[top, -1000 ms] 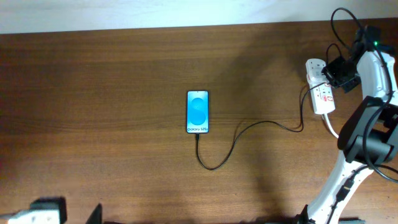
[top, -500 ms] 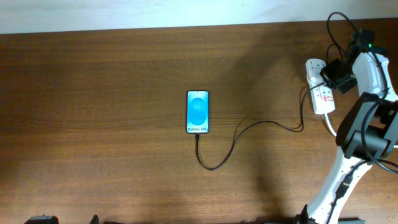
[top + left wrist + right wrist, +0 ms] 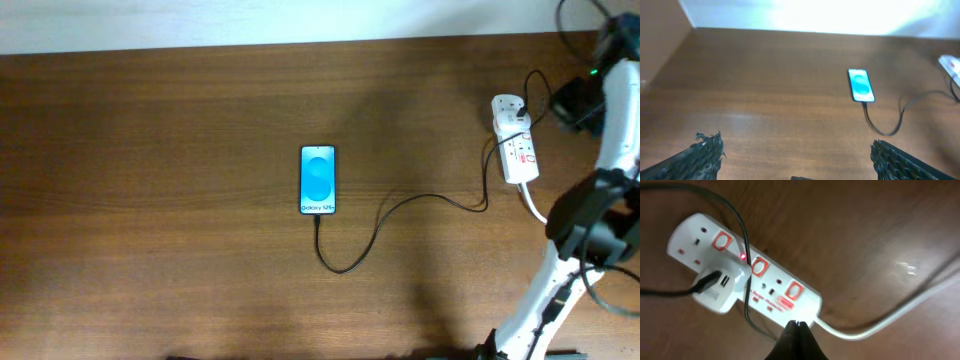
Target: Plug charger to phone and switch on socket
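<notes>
The right gripper (image 3: 796, 324), closed on nothing, points at the long white red-marked power strip (image 3: 765, 282); the left gripper (image 3: 795, 145) is spread wide.

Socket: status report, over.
Left gripper open, away. Right gripper shut, empty, by white power strip; red lamp lit. Thin black charger cable meets blue-screened black phone. Nothing blocking.

Robot arm (image 3: 622, 120) at wooden table (image 3: 150, 220) suggests lab.

The counter (image 3: 150, 230) is showing grained, faintly glossy wood; the socket (image 3: 772, 277) is showing smooth white plastic.
</notes>
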